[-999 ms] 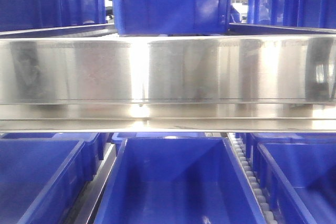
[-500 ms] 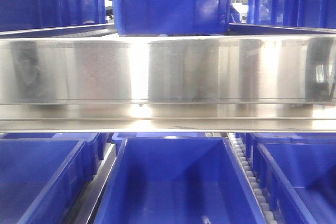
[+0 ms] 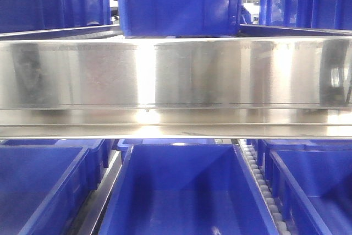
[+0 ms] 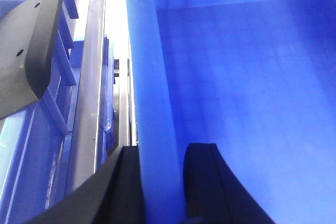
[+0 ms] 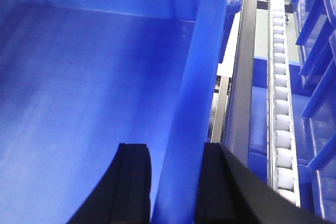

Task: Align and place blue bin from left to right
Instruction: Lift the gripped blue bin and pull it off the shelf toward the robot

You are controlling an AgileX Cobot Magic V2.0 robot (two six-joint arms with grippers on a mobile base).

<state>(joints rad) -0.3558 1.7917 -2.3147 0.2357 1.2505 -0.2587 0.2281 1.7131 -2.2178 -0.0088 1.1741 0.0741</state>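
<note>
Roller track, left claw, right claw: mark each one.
Roller track (image 5: 280, 98): right wrist view, on a white roller midway along.
Left claw (image 4: 163, 150): left wrist view, midway between fingertips straddling a wall of the blue bin (image 4: 252, 77).
Right claw (image 5: 173, 150): right wrist view, midway between fingertips astride its opposite wall.

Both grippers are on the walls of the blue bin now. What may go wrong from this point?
1. The left gripper and the right gripper each pinch only one wall of the blue bin. Uneven motion might twist the bin or let it slip.
2. The roller track and a neighbouring bin lie close on the right. A sideways drift could hit them.
</note>
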